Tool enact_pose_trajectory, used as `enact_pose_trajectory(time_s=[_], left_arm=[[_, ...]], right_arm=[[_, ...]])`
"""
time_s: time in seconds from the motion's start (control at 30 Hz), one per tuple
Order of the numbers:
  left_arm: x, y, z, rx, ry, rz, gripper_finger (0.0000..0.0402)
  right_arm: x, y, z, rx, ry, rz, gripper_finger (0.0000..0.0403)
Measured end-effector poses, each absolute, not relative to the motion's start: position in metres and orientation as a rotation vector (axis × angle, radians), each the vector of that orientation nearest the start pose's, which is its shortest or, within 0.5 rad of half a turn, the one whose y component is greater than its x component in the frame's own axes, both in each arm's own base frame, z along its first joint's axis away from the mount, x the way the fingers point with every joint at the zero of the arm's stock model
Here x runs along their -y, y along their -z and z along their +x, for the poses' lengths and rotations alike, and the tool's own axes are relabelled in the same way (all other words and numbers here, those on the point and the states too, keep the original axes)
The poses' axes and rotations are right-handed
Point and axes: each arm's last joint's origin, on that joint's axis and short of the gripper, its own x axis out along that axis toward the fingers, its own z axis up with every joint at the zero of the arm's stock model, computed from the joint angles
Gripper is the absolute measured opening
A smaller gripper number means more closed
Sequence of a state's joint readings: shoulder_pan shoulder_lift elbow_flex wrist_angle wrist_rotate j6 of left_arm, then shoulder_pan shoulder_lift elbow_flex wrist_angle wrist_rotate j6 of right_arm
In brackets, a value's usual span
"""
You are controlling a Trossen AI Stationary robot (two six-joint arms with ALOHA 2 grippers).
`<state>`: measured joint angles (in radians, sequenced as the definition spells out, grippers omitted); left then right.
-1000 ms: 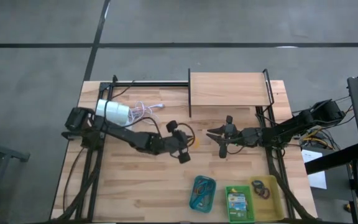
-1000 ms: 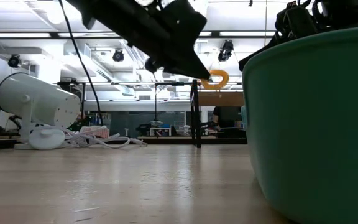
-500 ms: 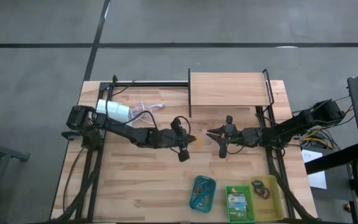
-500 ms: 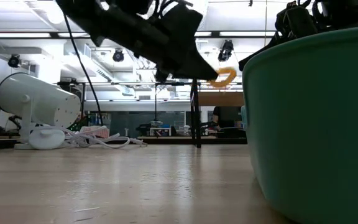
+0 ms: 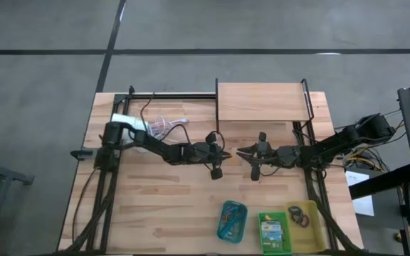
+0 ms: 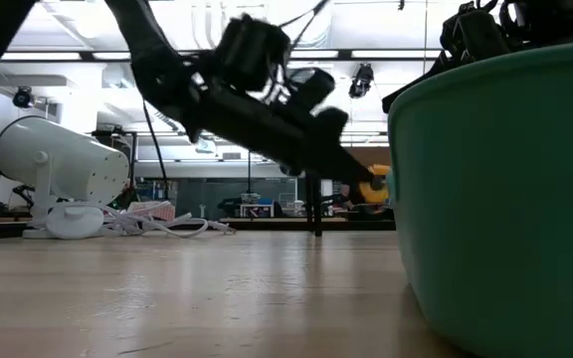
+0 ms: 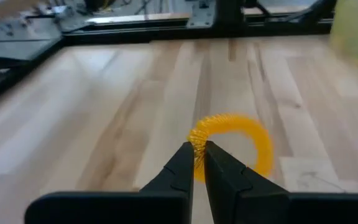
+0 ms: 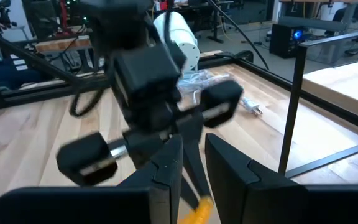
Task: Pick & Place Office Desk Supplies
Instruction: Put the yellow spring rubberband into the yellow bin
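Observation:
An orange loop (image 7: 238, 140) hangs above the table's middle, with my left gripper (image 7: 196, 148) shut on it. In the low view the loop (image 6: 374, 186) shows at that gripper's tip, well above the wood. My right gripper (image 5: 240, 152) points toward it from the table's right, a short way off. Its fingers (image 8: 166, 155) stand open, with the left gripper's tip and a bit of orange showing through the gap. Whether it touches the loop I cannot tell. A crayon box (image 5: 271, 230) lies in the green tray. My left gripper pinches the loop's rim (image 7: 197, 144) between its two fingertips, at the side nearest the gripper. The fingers come from the table's left, slanting down. The rest of the loop sticks out beyond the tips, lifted clear of the table.
A white lamp (image 5: 130, 125) with its cord lies at the far left. A raised wooden shelf (image 5: 262, 102) stands at the far edge. At the near right sit a teal tray (image 5: 232, 221), a green tray (image 5: 285, 242) and a yellow tray (image 5: 312, 229) holding loops.
My left gripper has gone toward the table's right edge and down, tipping its nose lower, and now stands close to my right gripper. The orange loop has travelled with it, still clear of the table. My right arm has kept its place.

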<state>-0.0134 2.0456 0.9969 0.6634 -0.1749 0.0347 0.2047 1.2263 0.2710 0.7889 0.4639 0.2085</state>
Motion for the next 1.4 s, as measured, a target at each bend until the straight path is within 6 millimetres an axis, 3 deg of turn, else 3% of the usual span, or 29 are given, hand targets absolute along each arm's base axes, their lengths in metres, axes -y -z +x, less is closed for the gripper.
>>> enact_pose_trajectory(time_s=[0.17,0.53,1.03,1.4], left_arm=[[-0.006,-0.103,0.411,-0.443,-0.139,0.039,0.0029],[-0.013,-0.099,0.412,-0.618,-0.16,-0.04,0.0029],[-0.016,-0.095,0.408,-0.651,-0.174,-0.111,0.0032],[-0.016,-0.095,0.409,-0.644,-0.159,-0.117,0.0143]], right_arm=[[-0.031,-0.171,0.212,-0.133,0.274,0.151,0.0068],[-0.031,-0.17,0.211,-0.138,0.275,0.149,0.0068],[-0.031,-0.17,0.211,-0.138,0.274,0.149,0.0068],[-0.031,-0.17,0.211,-0.138,0.274,0.149,0.0068]])
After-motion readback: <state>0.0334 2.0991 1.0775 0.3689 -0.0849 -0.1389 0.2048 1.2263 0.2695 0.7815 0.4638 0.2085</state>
